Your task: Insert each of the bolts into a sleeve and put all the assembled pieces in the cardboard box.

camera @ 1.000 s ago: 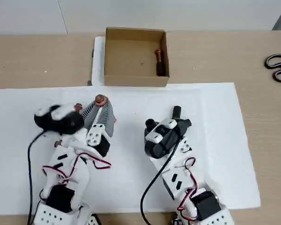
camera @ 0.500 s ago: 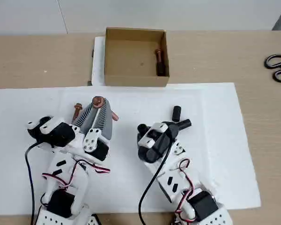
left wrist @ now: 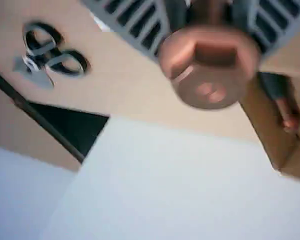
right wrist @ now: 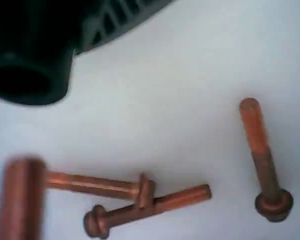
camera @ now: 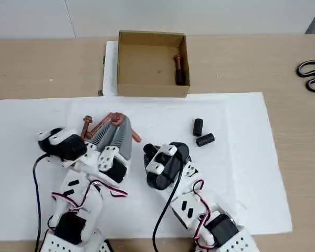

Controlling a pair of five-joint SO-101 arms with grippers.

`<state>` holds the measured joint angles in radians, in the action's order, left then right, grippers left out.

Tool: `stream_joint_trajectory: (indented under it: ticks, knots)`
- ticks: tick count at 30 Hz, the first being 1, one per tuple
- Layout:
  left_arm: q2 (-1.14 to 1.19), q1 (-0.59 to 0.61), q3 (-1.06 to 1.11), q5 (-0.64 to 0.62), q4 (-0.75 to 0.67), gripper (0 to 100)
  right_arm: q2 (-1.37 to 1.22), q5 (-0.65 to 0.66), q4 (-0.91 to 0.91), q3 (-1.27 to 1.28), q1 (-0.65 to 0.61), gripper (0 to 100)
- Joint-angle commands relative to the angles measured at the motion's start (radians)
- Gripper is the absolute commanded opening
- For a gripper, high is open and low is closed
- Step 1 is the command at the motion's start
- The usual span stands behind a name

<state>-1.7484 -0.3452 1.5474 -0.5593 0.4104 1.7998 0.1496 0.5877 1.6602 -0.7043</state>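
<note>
Bolt [left wrist: 208,70] inside the left claw [camera: 118,122]

Both arms: white printed links, black servo blocks. Left arm [camera: 73,191]: grey ribbed fingers [camera: 107,137] on the left end effector [camera: 114,123], black wrist camera housing. Right arm [camera: 191,207]: black wrist block, white bracket. Red-black-white wire loops [camera: 109,182] at joints; thick black cable [camera: 164,209] along each.
</note>
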Motion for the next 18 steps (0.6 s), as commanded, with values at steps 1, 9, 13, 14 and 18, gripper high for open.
stream_joint_trajectory:
  ticks: [1, 9, 13, 14, 18]
  knots:
    - [-0.018, -0.031, -0.008, -0.008, 0.002, 0, 0.012, 0.015, -0.03, -0.006, -0.022, 0.3]
    - [-0.018, -0.055, -0.012, -0.002, 0.009, 0, 0.012, 0.02, -0.03, 0.006, -0.022, 0.3]
    - [-0.018, -0.055, -0.028, -0.002, 0.049, 0, 0.012, 0.021, -0.03, 0.002, -0.019, 0.3]
    - [-0.018, -0.055, -0.039, -0.002, 0.069, 0, 0.012, 0.021, -0.03, 0.003, -0.013, 0.3]
    - [-0.018, -0.055, -0.082, -0.002, 0.11, 0, 0.012, 0.021, -0.03, 0.006, 0.018, 0.3]
